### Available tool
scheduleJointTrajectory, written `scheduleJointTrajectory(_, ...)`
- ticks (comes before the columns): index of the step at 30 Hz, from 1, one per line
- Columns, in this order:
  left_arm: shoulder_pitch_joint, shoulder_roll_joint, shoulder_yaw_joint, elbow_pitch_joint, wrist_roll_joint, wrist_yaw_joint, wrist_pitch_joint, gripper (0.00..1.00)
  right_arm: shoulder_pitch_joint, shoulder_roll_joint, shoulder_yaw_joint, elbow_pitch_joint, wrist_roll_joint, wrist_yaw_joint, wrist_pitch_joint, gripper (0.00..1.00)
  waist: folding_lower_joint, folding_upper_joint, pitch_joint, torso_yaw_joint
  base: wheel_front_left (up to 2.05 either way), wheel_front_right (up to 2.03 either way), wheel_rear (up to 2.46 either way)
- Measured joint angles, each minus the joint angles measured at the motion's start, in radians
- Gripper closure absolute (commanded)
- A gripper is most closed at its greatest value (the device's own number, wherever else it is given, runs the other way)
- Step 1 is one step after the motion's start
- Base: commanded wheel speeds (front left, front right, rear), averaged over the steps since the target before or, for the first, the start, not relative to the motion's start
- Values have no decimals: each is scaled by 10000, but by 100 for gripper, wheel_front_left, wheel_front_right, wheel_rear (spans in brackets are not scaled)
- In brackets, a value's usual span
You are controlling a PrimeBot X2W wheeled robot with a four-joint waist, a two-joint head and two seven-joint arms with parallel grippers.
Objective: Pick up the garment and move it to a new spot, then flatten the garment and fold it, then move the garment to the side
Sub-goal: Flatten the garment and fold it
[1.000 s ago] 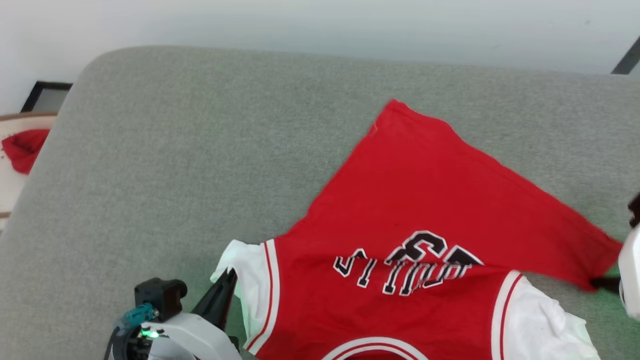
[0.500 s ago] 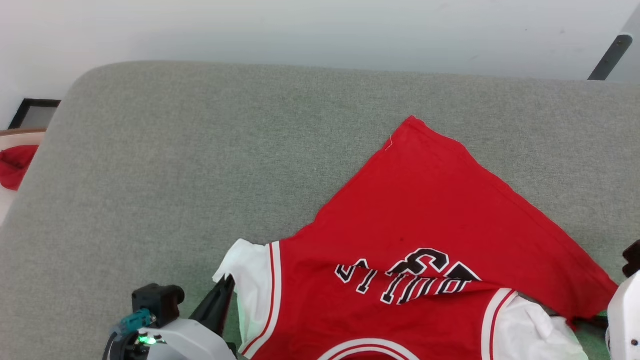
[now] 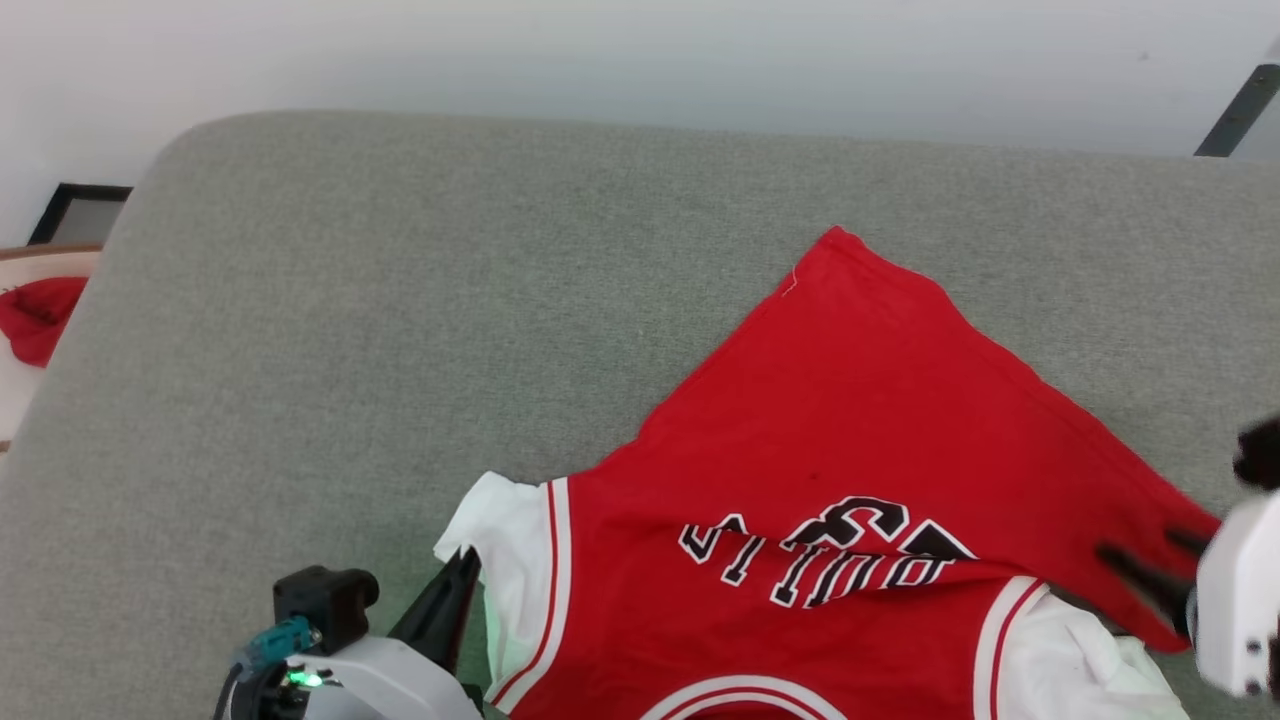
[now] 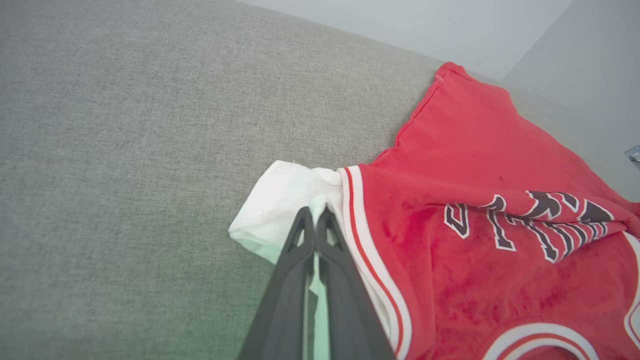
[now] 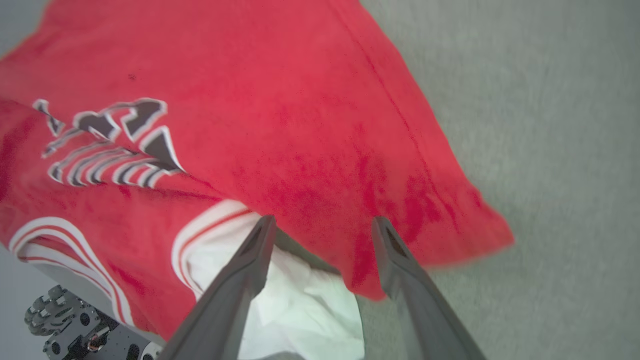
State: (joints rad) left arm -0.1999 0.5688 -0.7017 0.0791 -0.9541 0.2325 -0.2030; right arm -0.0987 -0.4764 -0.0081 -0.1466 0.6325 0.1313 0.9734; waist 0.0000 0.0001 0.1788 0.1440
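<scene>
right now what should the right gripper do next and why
Probably move the right gripper, still open, toward the far red corner of the shirt: its fingers have just let go of the nearer corner, while the left gripper pinches the white sleeve. Then the fold could be pulled flat.

Black, white-outlined lettering (image 3: pixel 830 552) across the chest of the garment (image 3: pixel 880 400), upside down in the head view and partly tucked under a crease (not legible as any word or number).
</scene>
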Motion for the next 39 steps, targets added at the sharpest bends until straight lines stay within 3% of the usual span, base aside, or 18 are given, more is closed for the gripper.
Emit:
scheduleJointTrajectory(6, -100, -127, -27, 13, 38, -38, -44, 100, -1741, -311, 1252, -240, -290, -2, -1517, 0, 0, 0, 98, 180, 0, 0, 0)
scheduleJointTrajectory(15, -456, -449, -311, 194, 144, -230, 19, 100, -4664, -491, 3444, 2437, 42, -2, -2974, 0, 0, 0, 163, 662, 0, 0, 0)
scheduleJointTrajectory(29, -1502, -1427, -1035, 1076, 420, -1070, 226, 100, -8186, -658, 6205, 7310, 750, 0, -2483, 0, 0, 0, 458, 2080, 0, 0, 0)
scheduleJointTrajectory(39, -2100, -2226, -1346, 1988, 493, -1726, 17, 100, -9627, -780, 7336, 9658, 1020, 0, -2163, 0, 0, 0, 964, 3131, 0, 0, 0)
